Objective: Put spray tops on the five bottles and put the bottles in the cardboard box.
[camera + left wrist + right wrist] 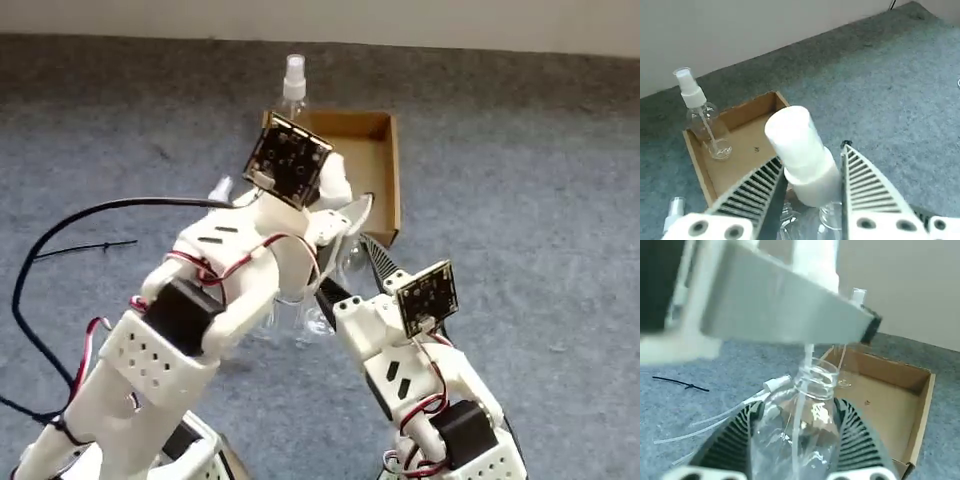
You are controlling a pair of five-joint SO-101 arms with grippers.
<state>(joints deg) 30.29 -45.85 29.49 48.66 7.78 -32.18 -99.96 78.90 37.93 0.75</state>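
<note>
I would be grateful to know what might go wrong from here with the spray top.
The spray top in the left tool looks tilted over the neck of the clear bottle, so it may seat crookedly or catch the rim. The right tool grips that bottle by its smooth round body, so downward pressure could make it slip or turn.

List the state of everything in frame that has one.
left gripper: jaws shut on the spray top.
right gripper: jaws shut on the bare bottle.
spray top: above the bare bottle, tube down its neck, not seated.
bare bottle: uncapped, tube inside.
capped bottle: upright in the cardboard box.
cardboard box: open, one bottle inside.
</note>
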